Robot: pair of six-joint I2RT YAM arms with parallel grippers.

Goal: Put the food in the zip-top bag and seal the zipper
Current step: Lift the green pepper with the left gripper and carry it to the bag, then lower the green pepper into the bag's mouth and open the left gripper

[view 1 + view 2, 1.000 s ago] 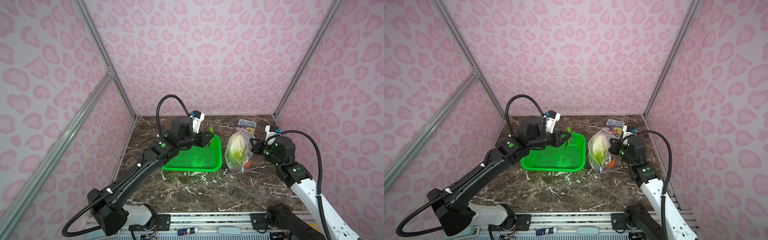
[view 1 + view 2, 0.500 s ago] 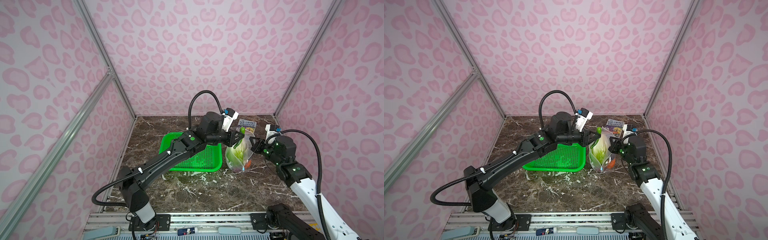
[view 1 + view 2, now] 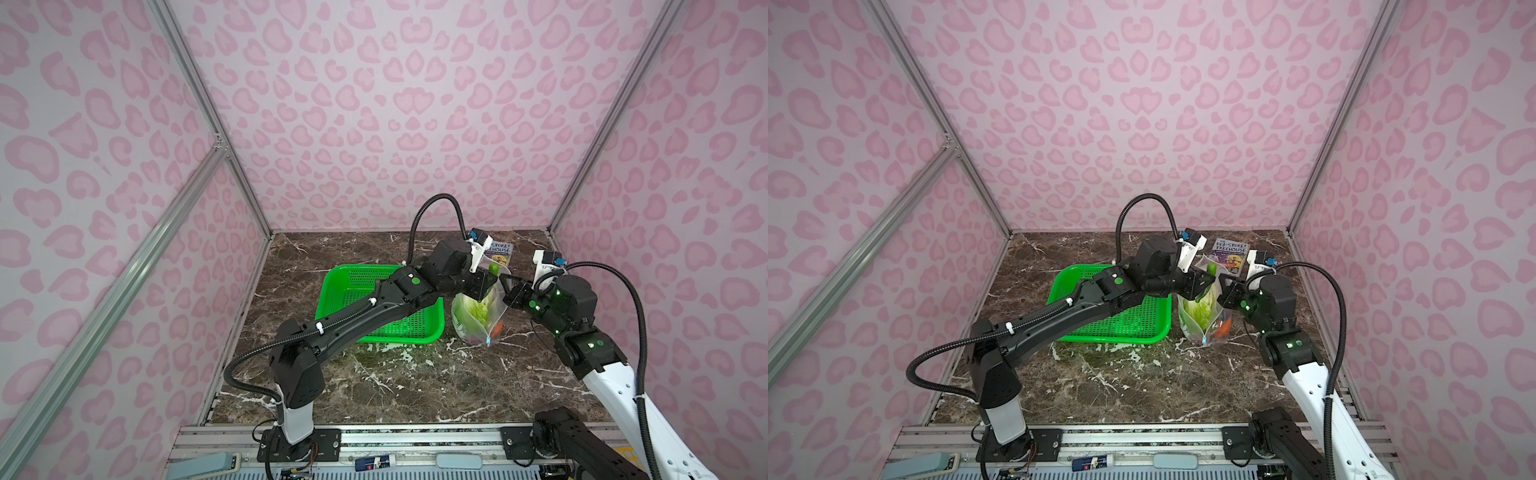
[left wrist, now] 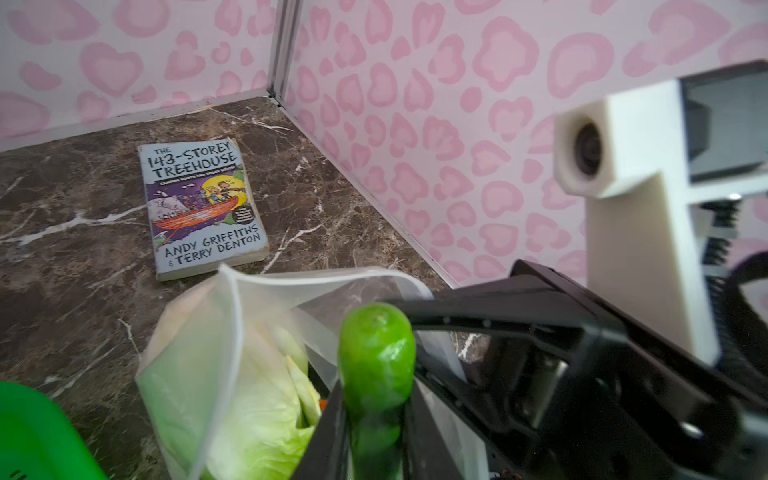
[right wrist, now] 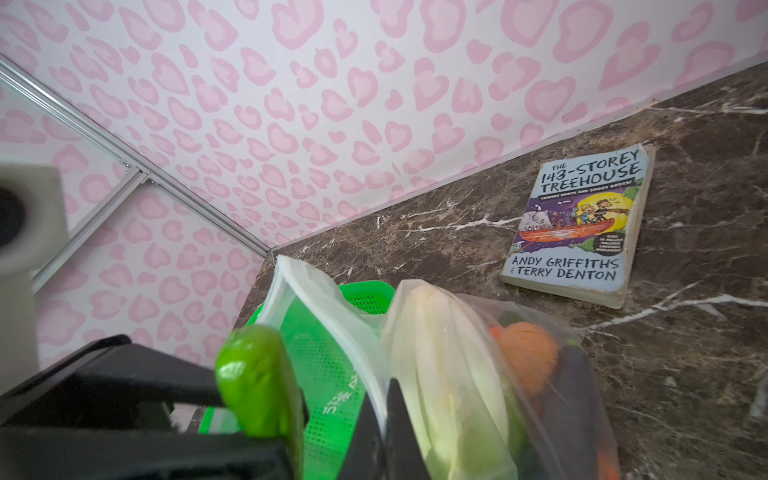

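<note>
- Two hands meet at one zip-top bag (image 3: pixel 478 320), which stands on the worktop (image 3: pixel 395 374) just to the right of the one green basket (image 3: pixel 332 286).
- The left hand (image 3: pixel 487 282) is clamped on one green piece (image 4: pixel 376 357) of food and holds it at the bag's open mouth, with its rounded tip sticking up above the fingers.
- The right hand (image 5: pixel 384 424) is closed and pinches the rim of the bag, holding that side up.
- Three pieces can be told apart inside the bag: one white-green cabbage (image 5: pixel 449 374), one orange carrot (image 5: pixel 525 357) and one dark eggplant (image 5: pixel 569 399). What lies under them is hard to make out.
- One blue slider tab (image 3: pixel 488 342) sits on the zipper at the bag's low near corner.
- One book (image 3: pixel 500 251) lies flat behind the bag, near the back wall.
</note>
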